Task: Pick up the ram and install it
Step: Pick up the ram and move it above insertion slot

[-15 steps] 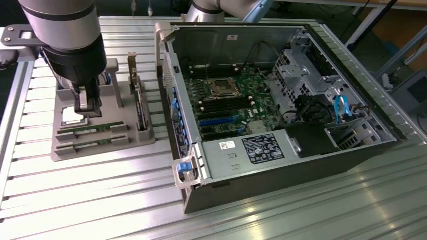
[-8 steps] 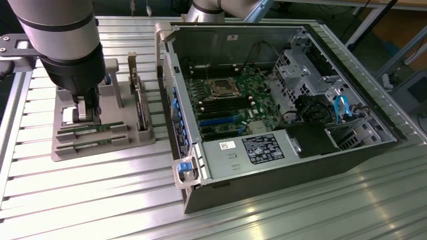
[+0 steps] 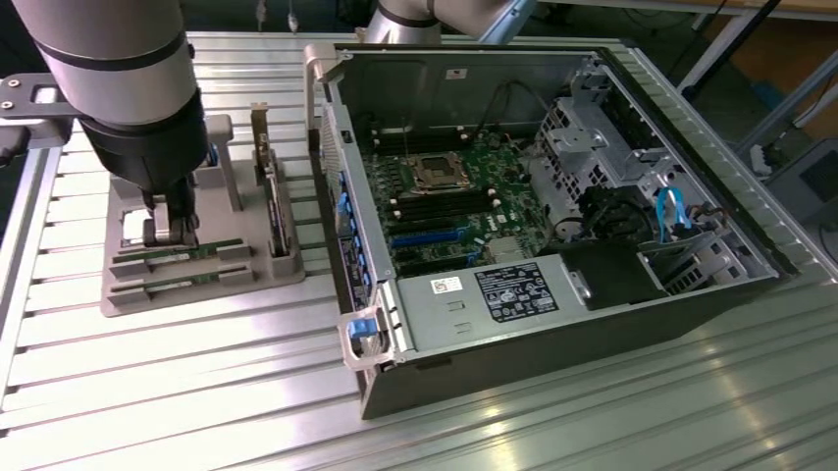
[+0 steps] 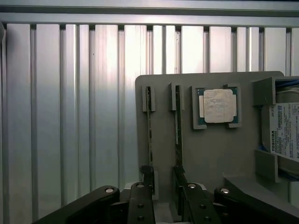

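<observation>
**RAM stick [image 4: 150, 122] not picked up, jaws part open over the tray**

Closest thing in the wrist view is the gripper [image 4: 163, 173], part open with nothing between the fingers [image 4: 147, 179]. The tips hang right over the near ends of the RAM stick and the second RAM stick [image 4: 178, 122] next to it. Can't honestly tell which of the two it's lined up on.

Both sticks stand on edge in little slotted posts on the grey fixture tray [image 4: 210, 154]. My guess is that's deliberate: it leaves the thin board's flat faces free for a finger on each side.

A bit further along the same tray, a processor chip [image 4: 218, 106] lies flat in its own corner brackets. Just past that is a Toshiba hard drive [image 4: 286, 130] in another cradle.

Across the slatted aluminium table [image 3: 196, 392], toward the exterior view's right, the PC case [image 3: 550, 324] lies on its side with the panel off. That leaves the motherboard [image 3: 452, 211] facing up, presumably so the memory slots can be reached from straight above.
</observation>
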### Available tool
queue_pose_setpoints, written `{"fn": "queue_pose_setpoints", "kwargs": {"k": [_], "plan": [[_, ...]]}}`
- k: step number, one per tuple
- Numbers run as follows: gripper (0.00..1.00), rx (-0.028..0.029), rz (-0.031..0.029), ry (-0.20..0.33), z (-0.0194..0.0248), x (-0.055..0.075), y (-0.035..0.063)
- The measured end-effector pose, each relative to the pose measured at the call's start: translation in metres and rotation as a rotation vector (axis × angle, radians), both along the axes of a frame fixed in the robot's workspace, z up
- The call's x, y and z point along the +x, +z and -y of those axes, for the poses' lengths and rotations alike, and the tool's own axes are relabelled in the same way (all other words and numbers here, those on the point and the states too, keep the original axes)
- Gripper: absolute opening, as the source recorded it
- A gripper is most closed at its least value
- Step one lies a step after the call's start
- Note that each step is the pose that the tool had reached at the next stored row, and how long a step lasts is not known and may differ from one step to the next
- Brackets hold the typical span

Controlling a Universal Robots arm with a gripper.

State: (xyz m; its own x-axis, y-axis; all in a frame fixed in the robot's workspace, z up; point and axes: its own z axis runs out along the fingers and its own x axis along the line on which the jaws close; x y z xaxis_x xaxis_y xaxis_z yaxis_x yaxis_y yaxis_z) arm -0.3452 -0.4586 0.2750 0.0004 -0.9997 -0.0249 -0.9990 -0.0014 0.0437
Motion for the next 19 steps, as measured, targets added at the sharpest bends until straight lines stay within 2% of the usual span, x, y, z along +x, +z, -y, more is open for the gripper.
{"fn": "queue_pose_setpoints", "kwargs": {"k": [8,19], "plan": [[0.31,0.0,0.0,0.0,0.0001,0.0,-0.0177],[0.31,0.0001,0.0,0.0,0.0001,-0.001,-0.0358]]}}
